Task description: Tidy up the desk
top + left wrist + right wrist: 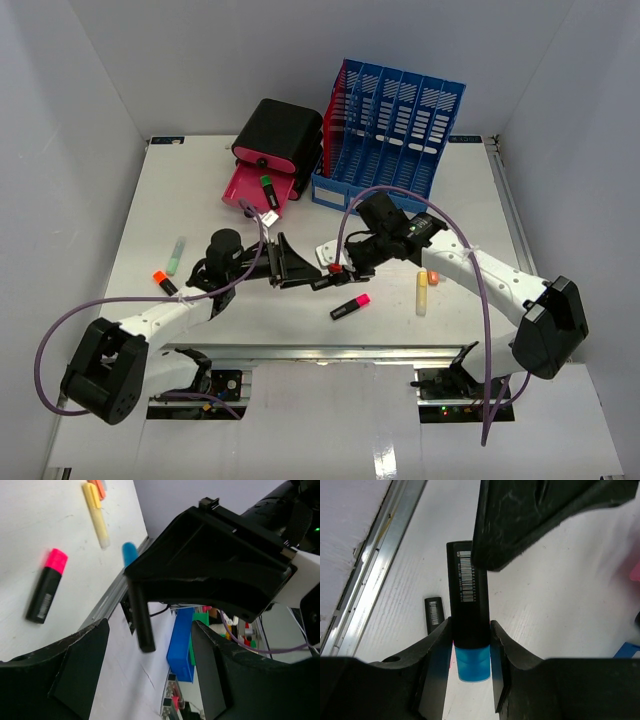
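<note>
The white desk (200, 210) fills my view under both arms. At left lie two highlighters, a pale green highlighter (176, 255) and an orange-capped highlighter (163, 283). One pink drawer box (245, 188) holds one green-capped marker (267, 187), just left of one blue file rack (390, 125). My left gripper (150, 665) stands spread. My right gripper (470, 650) pinches a blue-capped marker (469, 605). To the right lie two more, a pink-capped highlighter (350, 306) and a yellow highlighter (422, 292).

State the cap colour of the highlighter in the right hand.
Blue. The highlighter cap sits on a black barrel; the right wrist view shows it best.
</note>
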`<state>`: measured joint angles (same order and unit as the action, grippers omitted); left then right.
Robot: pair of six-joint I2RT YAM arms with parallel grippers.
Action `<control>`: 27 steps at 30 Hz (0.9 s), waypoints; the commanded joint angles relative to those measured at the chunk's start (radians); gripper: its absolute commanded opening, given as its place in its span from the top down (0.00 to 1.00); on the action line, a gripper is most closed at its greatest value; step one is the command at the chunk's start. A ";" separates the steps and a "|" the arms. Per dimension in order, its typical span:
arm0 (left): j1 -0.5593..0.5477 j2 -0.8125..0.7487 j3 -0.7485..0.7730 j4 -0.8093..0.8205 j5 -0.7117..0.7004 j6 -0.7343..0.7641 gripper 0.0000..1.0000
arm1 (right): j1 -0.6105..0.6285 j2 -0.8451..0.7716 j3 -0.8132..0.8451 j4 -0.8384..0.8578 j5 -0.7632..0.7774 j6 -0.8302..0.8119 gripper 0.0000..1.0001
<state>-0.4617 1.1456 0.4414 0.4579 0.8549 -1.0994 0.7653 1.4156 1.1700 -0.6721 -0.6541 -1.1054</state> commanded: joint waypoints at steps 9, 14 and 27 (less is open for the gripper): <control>-0.072 0.058 0.043 -0.006 0.059 0.063 0.33 | 0.020 -0.041 0.014 0.064 0.070 0.013 0.92; -0.074 0.070 0.047 -0.013 0.081 0.073 0.41 | 0.029 -0.043 -0.001 0.069 0.060 0.010 0.92; -0.083 0.161 0.100 0.000 0.096 0.072 0.55 | 0.067 -0.032 -0.011 0.071 0.114 -0.007 0.92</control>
<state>-0.5371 1.3074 0.5042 0.4460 0.9287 -1.0451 0.8199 1.4002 1.1672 -0.6255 -0.5595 -1.1059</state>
